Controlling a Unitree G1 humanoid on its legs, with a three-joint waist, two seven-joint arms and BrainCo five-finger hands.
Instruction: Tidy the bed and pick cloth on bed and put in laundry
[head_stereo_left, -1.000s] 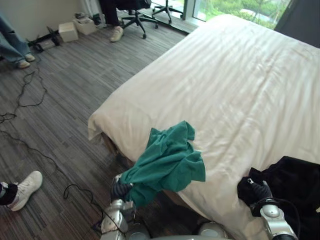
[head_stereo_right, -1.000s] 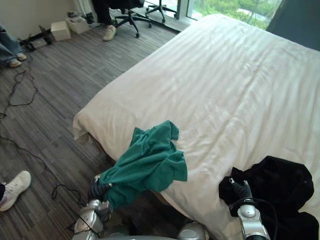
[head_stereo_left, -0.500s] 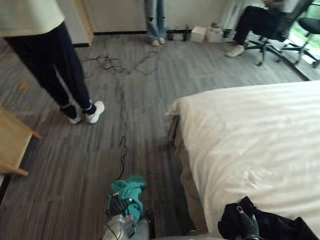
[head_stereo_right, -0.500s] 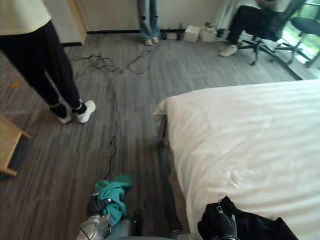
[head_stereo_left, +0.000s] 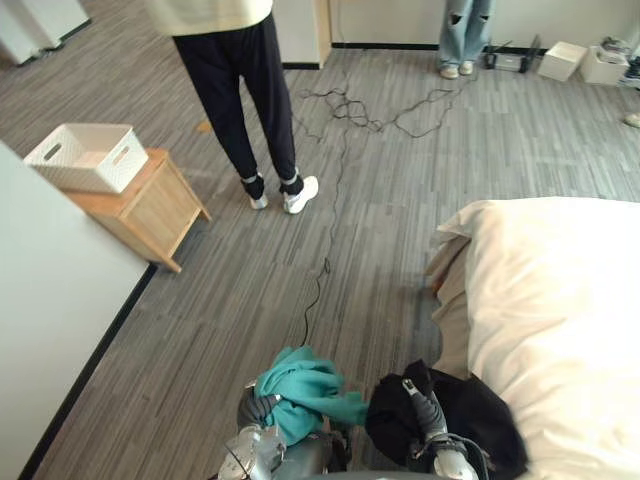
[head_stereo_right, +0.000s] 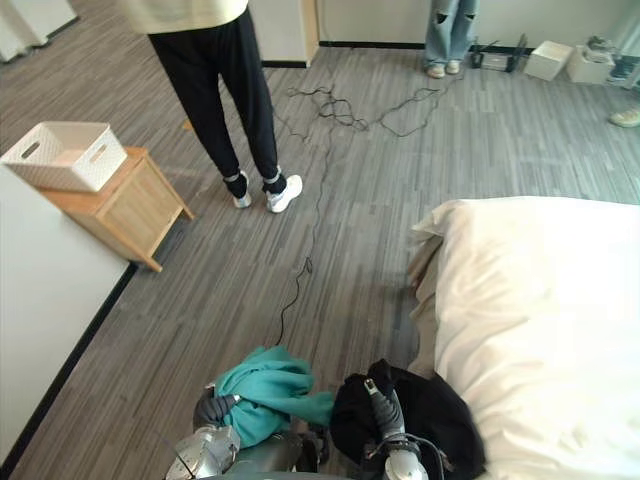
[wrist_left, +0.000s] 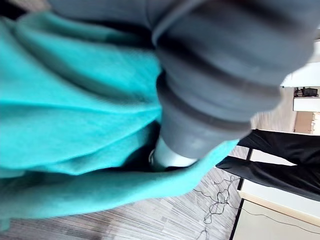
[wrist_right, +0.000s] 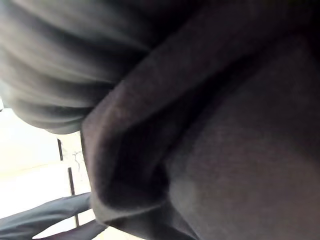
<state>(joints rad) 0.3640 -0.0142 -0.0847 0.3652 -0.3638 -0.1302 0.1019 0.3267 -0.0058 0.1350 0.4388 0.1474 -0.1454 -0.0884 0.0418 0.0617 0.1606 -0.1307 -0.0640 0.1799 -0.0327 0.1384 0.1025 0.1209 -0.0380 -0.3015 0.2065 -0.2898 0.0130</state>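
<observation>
A bunched teal cloth (head_stereo_left: 302, 388) hangs low in front of me, and my left hand (head_stereo_left: 254, 410) is shut on it. In the left wrist view the teal cloth (wrist_left: 75, 120) wraps over the hand's fingers (wrist_left: 170, 157). Just to its right my right hand (head_stereo_left: 422, 404) is shut on a black cloth (head_stereo_left: 470, 420), which droops beside the bed's corner. The black cloth (wrist_right: 225, 150) lies right against the hand in the right wrist view. The white laundry basket (head_stereo_left: 85, 155) sits on a small wooden side table (head_stereo_left: 150, 208) at the far left. The bed (head_stereo_left: 560, 310) with its white cover lies to the right.
A person in black trousers (head_stereo_left: 245, 90) stands on the wood floor between the side table and the bed. Black cables (head_stereo_left: 335, 180) run across the floor ahead. A white wall panel (head_stereo_left: 50, 300) closes the left side. Another person (head_stereo_left: 462, 30) and boxes (head_stereo_left: 560, 60) are at the back.
The camera has swung left, off the bed and toward the floor, bringing the basket and side table into view. Both cloths stay in my hands, now close together.
</observation>
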